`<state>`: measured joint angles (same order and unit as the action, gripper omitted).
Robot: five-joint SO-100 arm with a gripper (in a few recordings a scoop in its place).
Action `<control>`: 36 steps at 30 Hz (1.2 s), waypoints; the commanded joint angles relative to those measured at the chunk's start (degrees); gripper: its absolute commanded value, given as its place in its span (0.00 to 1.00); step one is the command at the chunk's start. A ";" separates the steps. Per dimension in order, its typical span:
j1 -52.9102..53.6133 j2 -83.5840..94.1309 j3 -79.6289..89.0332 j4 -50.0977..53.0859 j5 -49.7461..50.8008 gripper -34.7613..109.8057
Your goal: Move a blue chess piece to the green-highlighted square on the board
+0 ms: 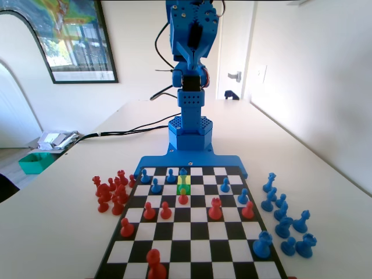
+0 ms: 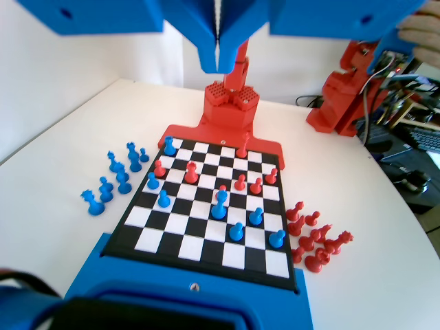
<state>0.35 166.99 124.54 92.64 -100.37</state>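
Fixed view, near end: a big red piece (image 1: pixel 155 264) stands on the board (image 1: pixel 192 256) right at the bottom edge, with a large blue piece (image 1: pixel 262 244) at the board's right rim.
Off the board, right: a loose bunch of blue pieces (image 1: pixel 288 215) sits on the table (image 1: pixel 52 221).
Off the board, left: a cluster of red pieces (image 1: pixel 111 192), pretty much huddled together.
Middle rows: a few red pieces scattered across, one of them (image 1: pixel 183 197) just on the near side of the green square.
Green square (image 1: pixel 183 185): far half of the board, roughly centre column.
Blue chess piece (image 1: pixel 183 176): upright, at the far edge of the green square; can't tell for sure if its base is on the green or on the next square back.
Far rows: other blue pawns left and right of it.
Arm (image 1: pixel 190 52): folded up tall past the far end of the board.
Wrist view, gripper (image 2: pixel 218 58): way up above the board, jaws pressed together with just a thin seam between them, nothing in them.
Wrist view, piece: the blue chess piece (image 2: pixel 220 204) stands mid-board, well below the gripper.
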 commanded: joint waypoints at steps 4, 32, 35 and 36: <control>0.79 4.39 0.18 -1.58 -0.44 0.25; 0.79 8.00 0.35 -2.46 -0.18 0.25; 0.79 8.00 0.35 -2.46 -0.18 0.25; 0.79 8.00 0.35 -2.46 -0.18 0.25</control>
<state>0.70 173.67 124.54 91.05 -100.37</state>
